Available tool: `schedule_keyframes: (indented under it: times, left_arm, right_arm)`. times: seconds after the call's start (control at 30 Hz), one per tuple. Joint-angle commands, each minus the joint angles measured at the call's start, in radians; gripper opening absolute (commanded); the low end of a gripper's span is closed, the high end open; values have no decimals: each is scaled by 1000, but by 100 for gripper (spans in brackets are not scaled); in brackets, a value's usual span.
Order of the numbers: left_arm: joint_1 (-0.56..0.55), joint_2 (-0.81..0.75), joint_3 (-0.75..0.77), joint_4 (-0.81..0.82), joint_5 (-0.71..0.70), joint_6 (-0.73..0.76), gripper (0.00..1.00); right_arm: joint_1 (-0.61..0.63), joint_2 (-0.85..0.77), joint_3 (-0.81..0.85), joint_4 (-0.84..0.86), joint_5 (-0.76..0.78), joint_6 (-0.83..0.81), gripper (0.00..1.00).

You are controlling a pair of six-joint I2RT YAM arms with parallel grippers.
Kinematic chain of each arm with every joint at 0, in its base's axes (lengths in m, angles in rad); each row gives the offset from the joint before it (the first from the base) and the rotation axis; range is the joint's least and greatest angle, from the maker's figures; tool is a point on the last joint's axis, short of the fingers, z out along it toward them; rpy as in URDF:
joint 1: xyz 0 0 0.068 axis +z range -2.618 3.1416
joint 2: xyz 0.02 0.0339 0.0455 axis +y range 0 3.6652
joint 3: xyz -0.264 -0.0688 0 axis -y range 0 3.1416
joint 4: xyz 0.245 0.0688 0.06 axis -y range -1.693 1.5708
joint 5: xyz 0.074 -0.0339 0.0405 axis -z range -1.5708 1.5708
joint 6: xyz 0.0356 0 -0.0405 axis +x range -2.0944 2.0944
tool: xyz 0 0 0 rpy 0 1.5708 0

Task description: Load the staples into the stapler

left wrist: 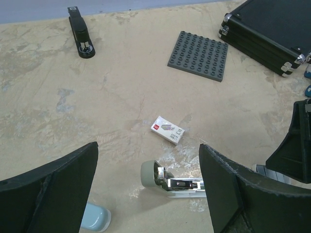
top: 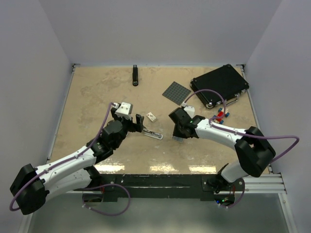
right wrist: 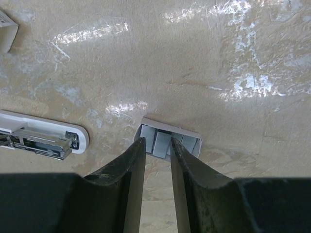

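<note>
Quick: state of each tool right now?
Left tool: open, holding nothing.
Right tool: narrow gap, tips at the staples tray; grip cannot be told.

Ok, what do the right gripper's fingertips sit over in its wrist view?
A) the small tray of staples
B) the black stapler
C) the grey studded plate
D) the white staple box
A: the right gripper has its fingertips right at the staple tray, while the white box lies off at the picture's upper left corner.
</note>
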Motion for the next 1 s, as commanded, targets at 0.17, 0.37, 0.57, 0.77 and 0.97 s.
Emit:
schedule_keyframes:
  times: [0.17,0.37,0.57,0.77,0.97]
  left_arm:
    - [2,-13,27,57,11,-35,89]
    - [2,-13,27,57,6,-34,89]
    - [2,-9,27,60,5,-31,89]
    - [4,-5,27,63,5,-29,89]
    - [4,-5,27,65,5,-29,89]
  right_arm:
    - [-3,38,-2,39,7,26,30]
    - [-4,83,3,44,-5,20,30]
    - [-6,84,6,24,6,17,29]
    - [-7,69,14,-8,6,5,27]
    - [-12,47,6,-36,10,-9,25]
